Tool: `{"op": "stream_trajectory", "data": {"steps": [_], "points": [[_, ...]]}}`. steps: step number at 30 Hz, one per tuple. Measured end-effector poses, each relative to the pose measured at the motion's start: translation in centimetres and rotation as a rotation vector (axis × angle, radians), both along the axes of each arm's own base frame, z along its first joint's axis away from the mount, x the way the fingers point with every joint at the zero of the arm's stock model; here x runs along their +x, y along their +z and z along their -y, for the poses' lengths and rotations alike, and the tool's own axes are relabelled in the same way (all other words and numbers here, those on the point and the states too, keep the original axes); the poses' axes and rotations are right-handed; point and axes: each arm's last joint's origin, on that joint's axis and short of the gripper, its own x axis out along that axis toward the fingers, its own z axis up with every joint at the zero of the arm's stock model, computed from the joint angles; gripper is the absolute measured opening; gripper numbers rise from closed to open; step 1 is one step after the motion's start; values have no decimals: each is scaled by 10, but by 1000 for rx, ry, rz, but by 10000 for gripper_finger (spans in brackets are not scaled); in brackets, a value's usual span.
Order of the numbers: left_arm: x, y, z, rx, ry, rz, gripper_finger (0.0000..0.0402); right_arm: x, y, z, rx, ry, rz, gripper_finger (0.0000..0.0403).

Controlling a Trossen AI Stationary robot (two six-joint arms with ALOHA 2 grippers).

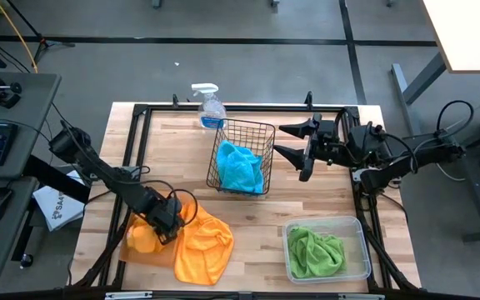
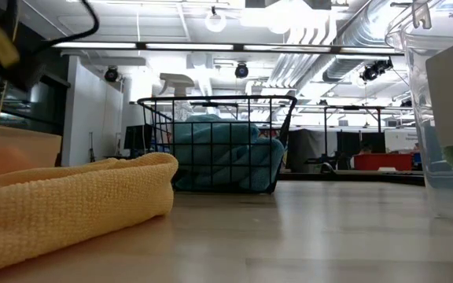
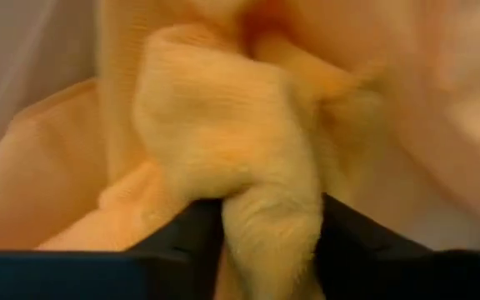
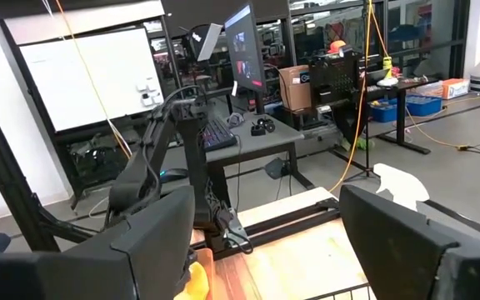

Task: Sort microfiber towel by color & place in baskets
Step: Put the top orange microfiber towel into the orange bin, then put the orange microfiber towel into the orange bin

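Note:
An orange towel [image 1: 198,246] lies at the near left, partly on the flat orange tray [image 1: 136,250] and partly on the table; it also fills the left of the low view [image 2: 69,196]. My left gripper [image 1: 167,218] points down onto it, fingers parted around a raised fold [image 3: 269,225]. A blue towel [image 1: 242,167] sits in the black wire basket [image 1: 261,133] at mid table. A green towel [image 1: 315,252] lies in the clear tub [image 1: 361,242] at the near right. My right gripper [image 1: 294,142] hangs open and level, high beside the basket, with nothing in it. My left gripper comes from above, pointing down. A bunched fold of the orange towel [image 3: 265,250] stands up between its two parted fingers [image 3: 190,229] and touches the inner face of each. The rest of the towel lies slack on the tray and the table.
A clear spray bottle [image 1: 211,107] stands behind the basket near the far edge. A white printed bag [image 1: 61,208] lies off the table's left side, by a desk with a keyboard and a mouse. Bare wood shows between the basket, the tub and the orange towel.

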Motion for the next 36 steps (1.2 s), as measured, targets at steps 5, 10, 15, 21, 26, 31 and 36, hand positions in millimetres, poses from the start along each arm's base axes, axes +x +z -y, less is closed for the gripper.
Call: {"op": "stream_trajectory", "data": {"steps": [5,10,15,21,26,31,36], "points": [[-1,36,-5,-71,-97,87,209,0,0,0,0,0,0,295],[-14,70,-14,-93,-173,159,241,0,0,0,0,1,0,295],[-6,98,-15,-115,-180,388,243,0,0,0,4,4,1,295],[50,82,9,17,-530,390,241,0,0,0,26,4,6,295],[98,44,26,143,-753,333,241,0,0,0,69,6,14,295],[123,3,36,155,-765,274,241,0,-2,0,91,6,0,295],[130,-35,39,165,-722,162,241,0,-4,0,110,5,-15,295]]}}
